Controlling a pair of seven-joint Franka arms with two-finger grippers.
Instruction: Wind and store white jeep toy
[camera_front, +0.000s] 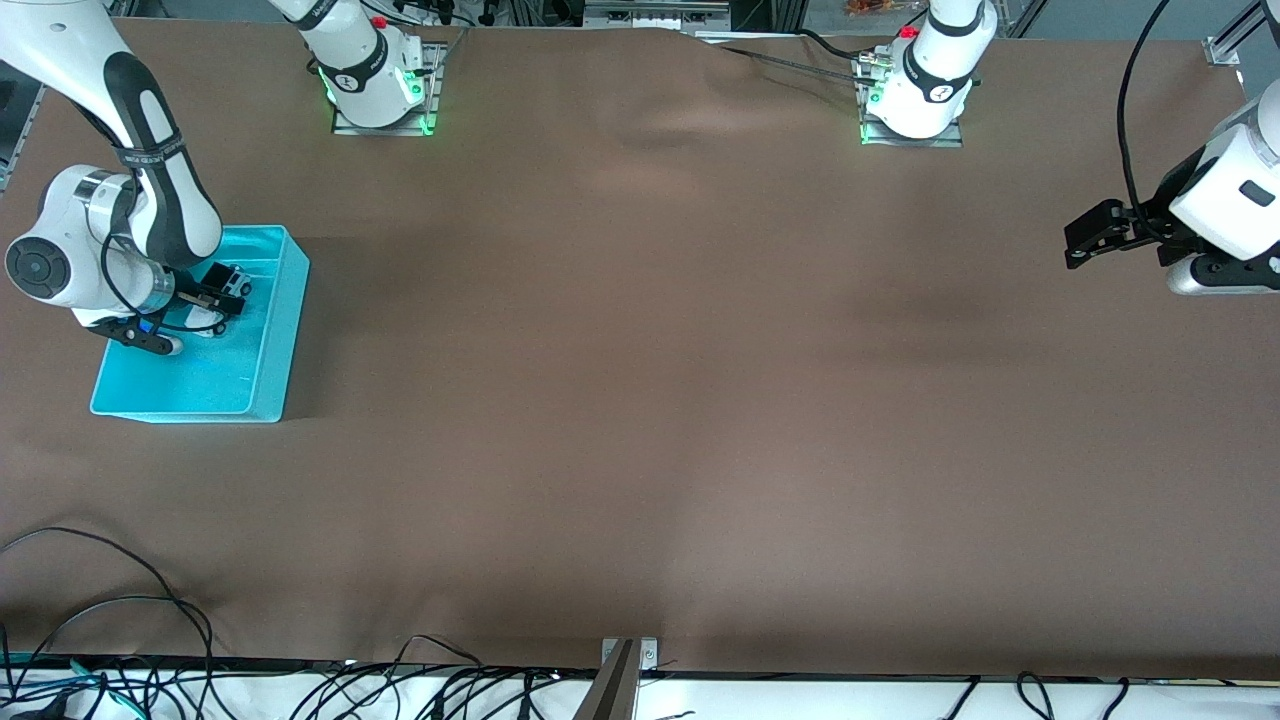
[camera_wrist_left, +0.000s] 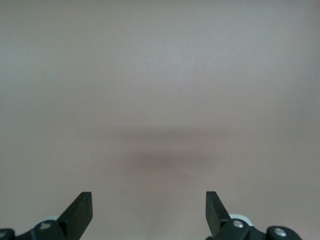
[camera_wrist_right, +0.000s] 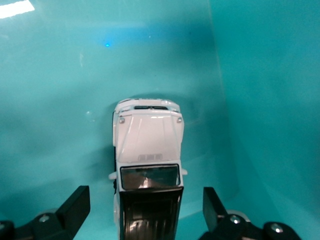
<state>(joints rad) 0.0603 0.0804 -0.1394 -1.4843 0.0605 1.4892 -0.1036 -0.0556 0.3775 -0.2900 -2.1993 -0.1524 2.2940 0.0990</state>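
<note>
Sitting in the cyan bin (camera_front: 262, 352), between the spread, non-touching fingers of the right hand (camera_wrist_right: 145, 207): white jeep toy (camera_wrist_right: 147, 165). Waiting wide open and empty, well apart from the bin: left hand (camera_wrist_left: 149, 207).

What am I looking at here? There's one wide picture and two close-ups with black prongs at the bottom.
These are two robot arms bolted to a brown table. The wide picture comes from a high camera facing them. Each close-up comes from a camera on one arm's wrist, and the black prongs are that arm's jaws.

The right gripper is down inside a cyan bin at the right arm's end of the table. Between its open jaws sits a white jeep toy on the bin's floor, with a gap on each side, so nothing is held.

The left gripper waits open over bare table at its own end.
</note>
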